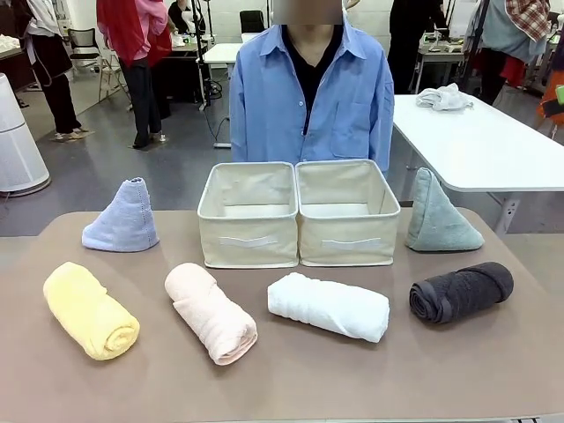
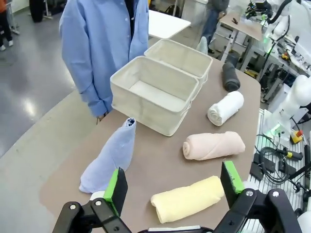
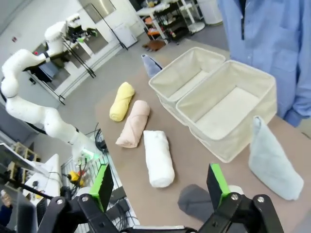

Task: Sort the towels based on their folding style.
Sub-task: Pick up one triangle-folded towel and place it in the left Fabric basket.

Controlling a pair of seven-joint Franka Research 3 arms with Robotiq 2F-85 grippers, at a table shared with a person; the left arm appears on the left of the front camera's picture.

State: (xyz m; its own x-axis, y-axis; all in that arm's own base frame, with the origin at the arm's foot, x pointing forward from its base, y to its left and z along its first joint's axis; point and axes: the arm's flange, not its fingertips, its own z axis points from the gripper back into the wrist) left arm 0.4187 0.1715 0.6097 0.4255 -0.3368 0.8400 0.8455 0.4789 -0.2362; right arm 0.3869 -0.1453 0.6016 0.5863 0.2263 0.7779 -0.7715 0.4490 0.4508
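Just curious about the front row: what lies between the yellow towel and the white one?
The pale pink rolled towel lies between the yellow towel and the white towel, apart from both, as the front view shows.

Dark grey towel (image 3: 195,201) half behind the right gripper (image 3: 159,168); grey-green cone (image 2: 202,44) mostly behind the far bin (image 2: 203,73)

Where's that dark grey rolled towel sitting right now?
In the front view, the dark grey towel lies at the right end of the near row, next to the white towel and in front of the grey-green cone.
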